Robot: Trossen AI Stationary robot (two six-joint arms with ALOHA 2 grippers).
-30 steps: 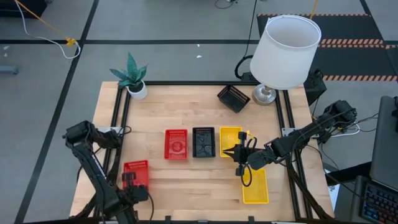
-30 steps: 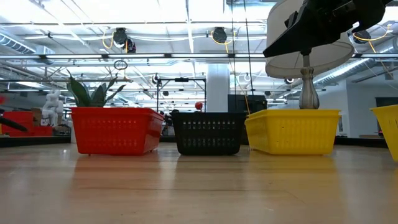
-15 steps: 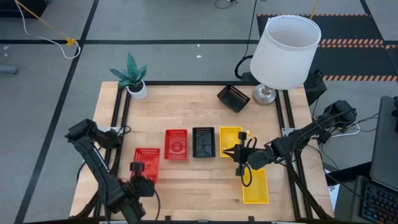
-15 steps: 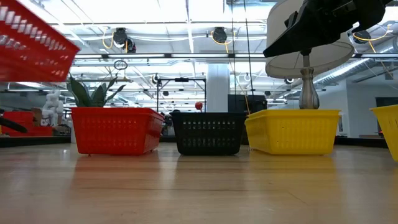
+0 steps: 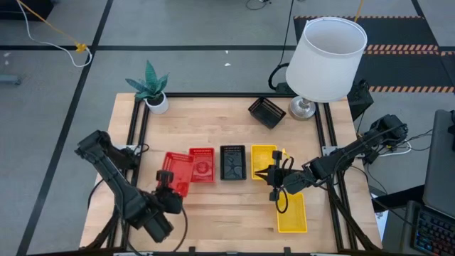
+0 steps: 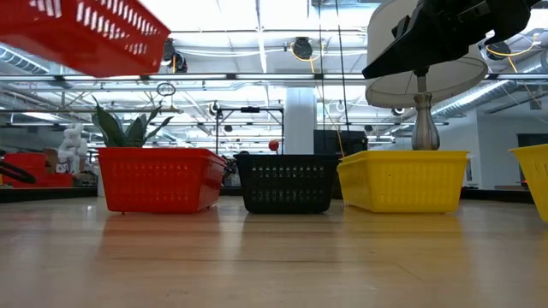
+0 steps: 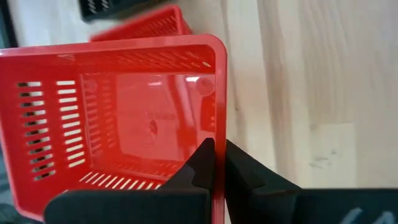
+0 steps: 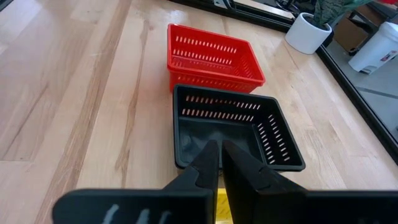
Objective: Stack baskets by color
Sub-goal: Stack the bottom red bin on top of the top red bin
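Observation:
A red basket, a black basket and a yellow basket stand in a row on their bottoms at mid-table. My left gripper is shut on another red basket, which hangs just left of the row and shows high up in the low view. My right gripper hovers shut over the yellow basket's near end and touches nothing. A second yellow basket rests near the front right, and a second black basket sits by the lamp. My left gripper pinches one side wall of the red basket at its rim, one finger inside the basket and one outside. The fingers come from above, slanting down. The basket is lifted clear of the table, tilted, its open side up.
A white lamp stands at the back right and a potted plant at the back left. Bare wood lies along the front of the table, left of the near yellow basket.
My left gripper has risen and swung from the table's near left corner toward the red basket in the row, rolling as it went. The red basket it holds has come up off the table, turned about and now hangs tilted beside the row.

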